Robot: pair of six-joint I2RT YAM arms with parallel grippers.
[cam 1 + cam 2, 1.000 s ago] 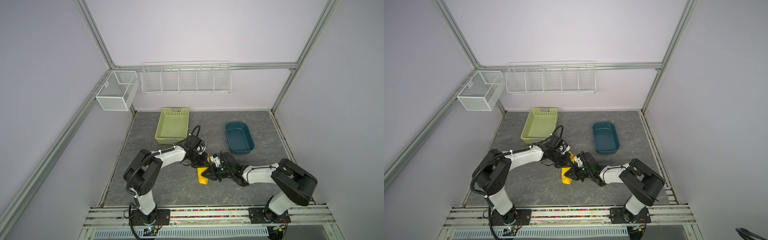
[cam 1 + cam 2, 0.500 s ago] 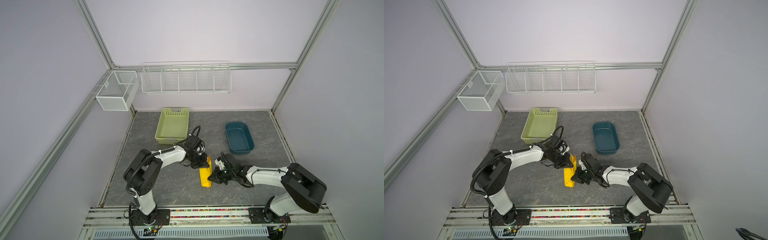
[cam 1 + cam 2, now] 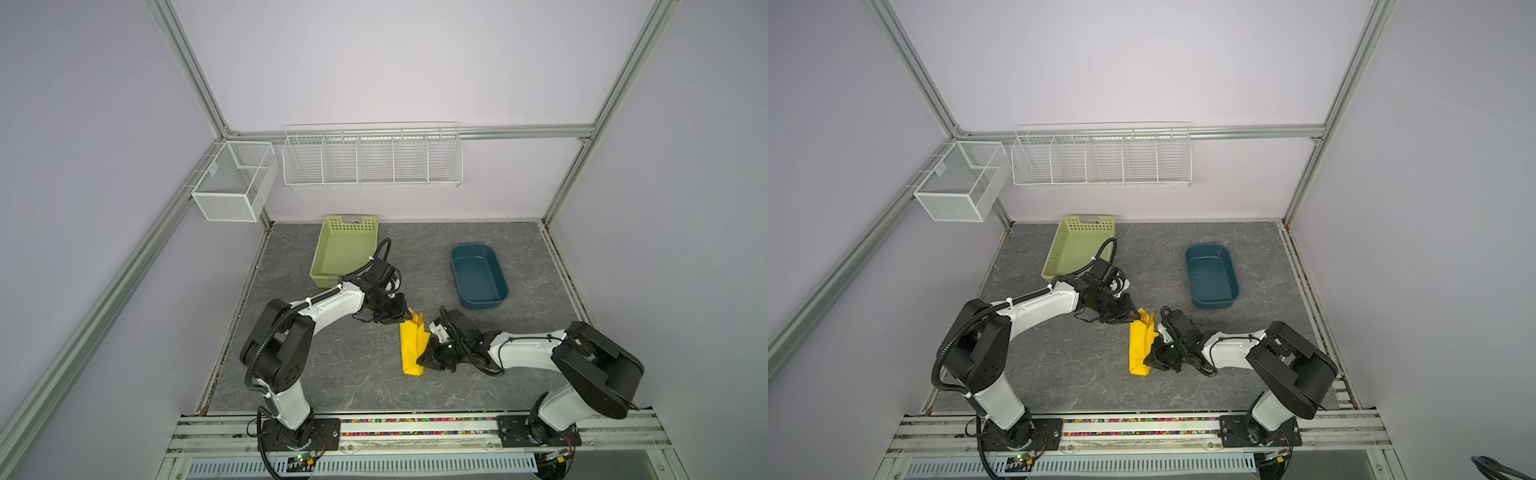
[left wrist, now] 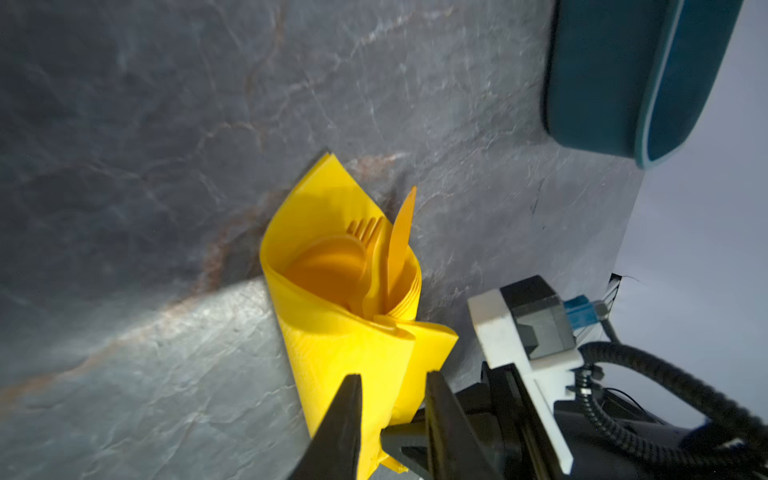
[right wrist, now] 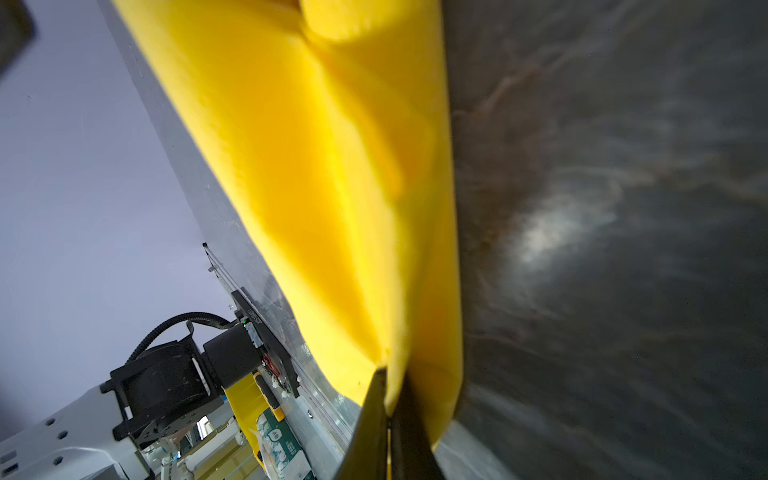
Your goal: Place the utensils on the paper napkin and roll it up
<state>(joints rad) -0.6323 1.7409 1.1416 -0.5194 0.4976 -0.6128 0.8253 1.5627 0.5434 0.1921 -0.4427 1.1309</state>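
Note:
The yellow paper napkin (image 3: 412,347) (image 3: 1139,347) lies rolled into a tube on the grey table. In the left wrist view the utensils (image 4: 374,257), a fork, a round spoon and a knife, stick out of the roll's open end. My left gripper (image 3: 404,323) (image 4: 392,384) is at the roll's far end. Its jaws stand a little apart, with the napkin (image 4: 345,357) showing between them. My right gripper (image 3: 422,363) (image 5: 392,384) is at the roll's near end, shut on a fold of the napkin (image 5: 332,166).
A green basket (image 3: 347,249) stands behind the left arm. A teal tub (image 3: 478,278) sits at the back right. Two white wire baskets (image 3: 372,158) (image 3: 235,180) hang on the walls. Bare grey table (image 3: 332,365) lies left of the roll.
The napkin roll was partly hidden by the grippers, and now more of it shows. My right gripper drew toward the front along it. The left jaws have parted.

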